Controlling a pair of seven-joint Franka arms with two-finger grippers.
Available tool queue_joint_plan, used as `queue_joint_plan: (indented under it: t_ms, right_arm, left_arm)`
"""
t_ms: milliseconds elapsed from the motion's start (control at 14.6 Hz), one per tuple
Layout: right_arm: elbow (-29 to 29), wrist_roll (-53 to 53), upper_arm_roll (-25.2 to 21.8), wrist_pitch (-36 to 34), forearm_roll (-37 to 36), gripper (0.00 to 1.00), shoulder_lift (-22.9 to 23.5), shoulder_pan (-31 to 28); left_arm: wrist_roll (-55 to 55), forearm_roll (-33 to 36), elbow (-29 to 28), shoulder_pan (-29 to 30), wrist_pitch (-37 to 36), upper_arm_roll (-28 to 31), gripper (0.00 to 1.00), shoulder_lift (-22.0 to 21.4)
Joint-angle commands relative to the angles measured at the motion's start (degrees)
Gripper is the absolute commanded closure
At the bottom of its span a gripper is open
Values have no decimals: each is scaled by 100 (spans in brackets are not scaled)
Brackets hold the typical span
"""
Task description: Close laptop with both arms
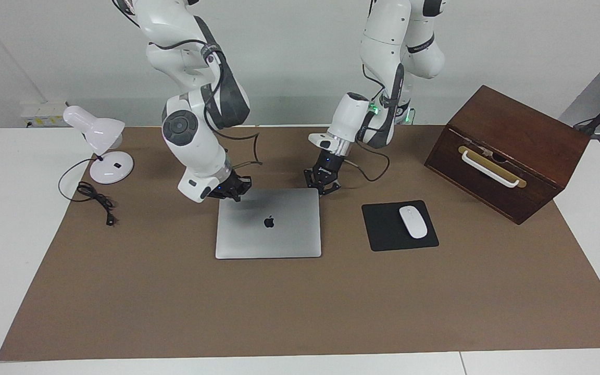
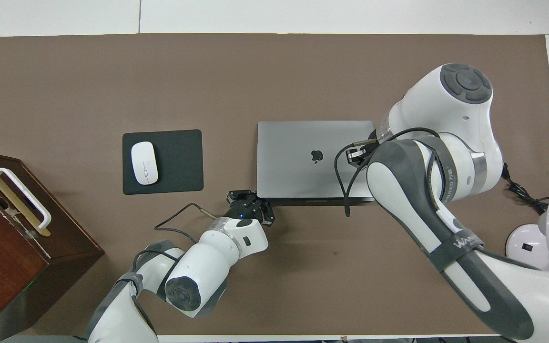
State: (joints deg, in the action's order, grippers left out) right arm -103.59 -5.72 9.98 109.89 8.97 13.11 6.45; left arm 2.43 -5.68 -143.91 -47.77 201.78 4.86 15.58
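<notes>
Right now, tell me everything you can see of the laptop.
The laptop is thin, silver-grey and metal-looking, with a dark apple logo mid-lid. It is shut, lying flat on the brown mat, beside the mouse pad and apart from it. The left gripper, shut, sits at the corner nearest the robots toward the left arm's end; contact cannot be told. The right gripper, shut, is over the corner toward the right arm's end.

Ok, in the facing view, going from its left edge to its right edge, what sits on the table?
Lamp → laptop → mouse pad → mouse → wooden box.
</notes>
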Motion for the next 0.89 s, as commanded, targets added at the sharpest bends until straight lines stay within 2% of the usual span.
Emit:
queue_joint_plan:
  t_ms: [0, 205, 342, 478, 615, 752, 820]
  right_arm:
    - [41, -105, 48, -283, -115, 100, -378, -231]
    - [50, -96, 48, -564, -115, 100, -774, -442]
    - [50, -87, 48, -801, -211, 98, -1011, -531]
    - [50, -61, 48, -1030, -439, 83, -1249, -539]
    - [50, -52, 48, -1294, -466, 47, -1451, -583]
    - [32, -26, 56, -1452, -466, 25, -1618, -662]
    - [15, -25, 56, -1496, -466, 2, -1680, -663]
  left_arm:
    - [12, 6, -304, 75, -112, 85, 100, -300]
    - [108, 6, -322, 110, -208, 67, 100, -476]
    - [152, 6, -375, 163, -576, 67, 100, -756]
    - [118, 6, -471, 163, -1094, 85, 100, -1160]
    - [74, 6, -516, 259, -1761, 85, 100, -1565]
    - [-66, 6, -516, 260, -2709, 94, 100, -2065]
    - [-93, 6, -507, 268, -3166, 94, 100, -2320]
